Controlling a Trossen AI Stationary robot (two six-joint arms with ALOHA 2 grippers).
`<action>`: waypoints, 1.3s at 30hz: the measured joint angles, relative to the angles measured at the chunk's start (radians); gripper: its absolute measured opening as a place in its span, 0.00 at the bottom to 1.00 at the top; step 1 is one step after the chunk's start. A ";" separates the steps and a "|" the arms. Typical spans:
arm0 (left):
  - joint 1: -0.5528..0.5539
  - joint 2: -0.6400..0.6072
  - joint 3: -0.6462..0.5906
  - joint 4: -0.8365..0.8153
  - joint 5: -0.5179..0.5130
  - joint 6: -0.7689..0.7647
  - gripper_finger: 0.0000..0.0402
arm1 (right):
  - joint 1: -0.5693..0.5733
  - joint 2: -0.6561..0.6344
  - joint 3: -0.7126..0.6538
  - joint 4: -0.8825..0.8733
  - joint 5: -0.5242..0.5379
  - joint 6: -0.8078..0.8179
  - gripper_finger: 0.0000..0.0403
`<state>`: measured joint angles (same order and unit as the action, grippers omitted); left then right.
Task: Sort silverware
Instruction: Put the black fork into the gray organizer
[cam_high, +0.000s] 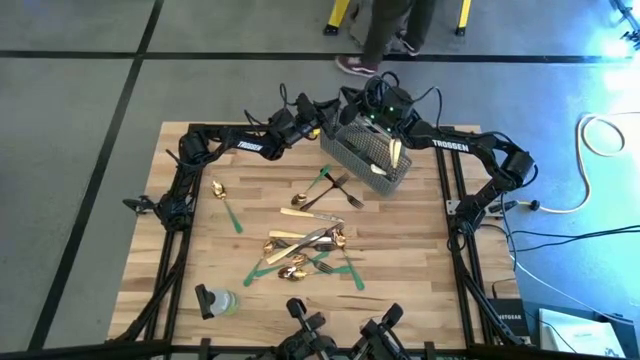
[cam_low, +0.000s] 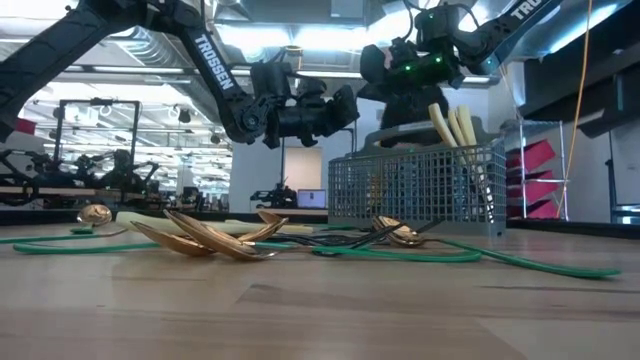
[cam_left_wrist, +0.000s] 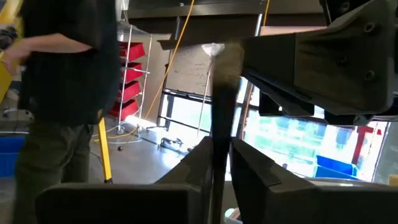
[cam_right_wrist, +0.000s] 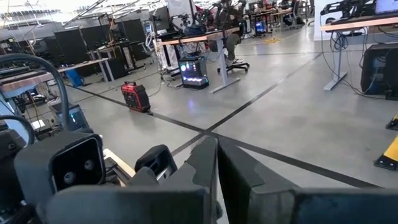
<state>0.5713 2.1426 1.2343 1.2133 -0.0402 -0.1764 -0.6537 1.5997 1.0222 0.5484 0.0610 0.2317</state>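
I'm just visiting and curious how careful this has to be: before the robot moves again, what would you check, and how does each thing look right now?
1. Left gripper holding a piece: ok, a thin upright utensil sits between its fingers; which kind, cannot tell.
2. Left gripper over the mesh basket: cannot tell, it is raised beside it.
3. Right gripper empty: not ok, fingers shut on the same utensil as the left.
4. Basket standing steady: ok, upright with cream-handled knives in it.
5. Silverware left on the table: not ok, spoons and forks lie unsorted.
6. Person away from the arms: cannot tell, standing near the table's far edge.
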 joint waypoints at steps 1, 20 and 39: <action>0.000 0.000 0.000 0.000 0.000 0.000 0.12 | 0.000 0.000 0.000 0.000 0.000 0.000 0.00; 0.017 -0.039 0.000 -0.008 0.001 0.055 0.19 | 0.089 -0.034 -0.001 -0.085 -0.016 -0.122 0.00; 0.031 -0.465 -0.121 -0.607 0.150 0.392 0.17 | 0.514 -0.406 -0.109 -0.587 0.257 -0.341 0.00</action>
<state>0.6025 1.6772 1.1135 0.6059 0.1097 0.2151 -0.1395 1.1934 0.9136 -0.0390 0.3180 -0.1097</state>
